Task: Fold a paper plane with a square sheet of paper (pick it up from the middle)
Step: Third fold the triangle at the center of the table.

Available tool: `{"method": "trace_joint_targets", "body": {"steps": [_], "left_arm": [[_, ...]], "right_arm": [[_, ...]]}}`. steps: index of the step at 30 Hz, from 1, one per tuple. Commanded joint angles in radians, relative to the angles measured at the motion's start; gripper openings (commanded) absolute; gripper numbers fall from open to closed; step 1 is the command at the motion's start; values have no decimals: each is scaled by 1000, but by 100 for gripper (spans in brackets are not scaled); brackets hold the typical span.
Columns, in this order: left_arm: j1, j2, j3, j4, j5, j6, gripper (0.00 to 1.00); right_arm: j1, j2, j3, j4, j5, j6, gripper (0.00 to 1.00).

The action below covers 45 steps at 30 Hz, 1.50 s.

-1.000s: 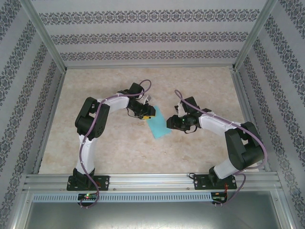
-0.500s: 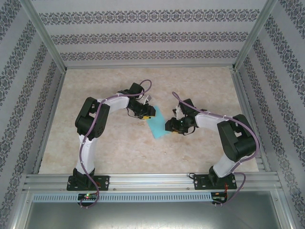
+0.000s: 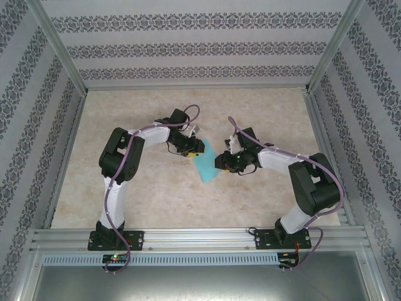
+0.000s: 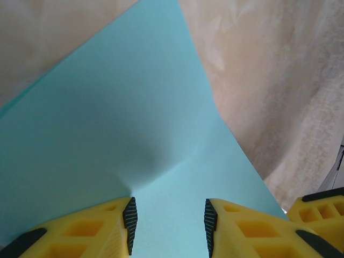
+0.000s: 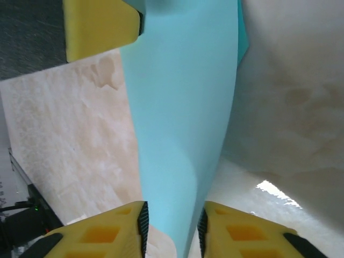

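Note:
The square sheet of paper [image 3: 207, 168] lies turquoise side up at the table's middle, between both grippers. My left gripper [image 3: 195, 149] stands at its far left corner. In the left wrist view its yellow fingers [image 4: 167, 215] are apart on the sheet [image 4: 134, 134], which buckles slightly by the left pad. My right gripper [image 3: 220, 163] is at the sheet's right edge. In the right wrist view its jaws [image 5: 172, 223] stand narrowly apart around a raised, bowed strip of the sheet [image 5: 183, 107]. The left gripper's finger [image 5: 99, 27] shows at the strip's far end.
The marbled beige table [image 3: 263, 113] is walled by patterned panels and an aluminium frame [image 3: 188, 238] along the near edge. The right gripper's yellow finger [image 4: 322, 207] sits close beside the left one at the sheet's edge.
The right gripper slid a little left onto the sheet's edge and its jaws narrowed around the paper. The left arm and its jaws held still.

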Motion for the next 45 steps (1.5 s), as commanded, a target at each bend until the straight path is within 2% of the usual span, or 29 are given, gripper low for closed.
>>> {"method": "trace_joint_targets", "body": {"steps": [1, 10, 14, 29, 45], "left_arm": [[-11, 42, 11, -46, -7, 31, 42], [-11, 42, 19, -57, -11, 38, 42], [-11, 42, 18, -65, -12, 46, 42], [-12, 40, 9, -62, -1, 53, 42], [-11, 42, 7, -57, 5, 57, 42]], "right_arm": [[8, -25, -4, 15, -31, 11, 25], [43, -4, 32, 29, -46, 29, 9], [62, 32, 49, 59, -58, 50, 6], [79, 152, 69, 239, -43, 202, 5], [112, 219, 133, 168, -1, 175, 5]]}}
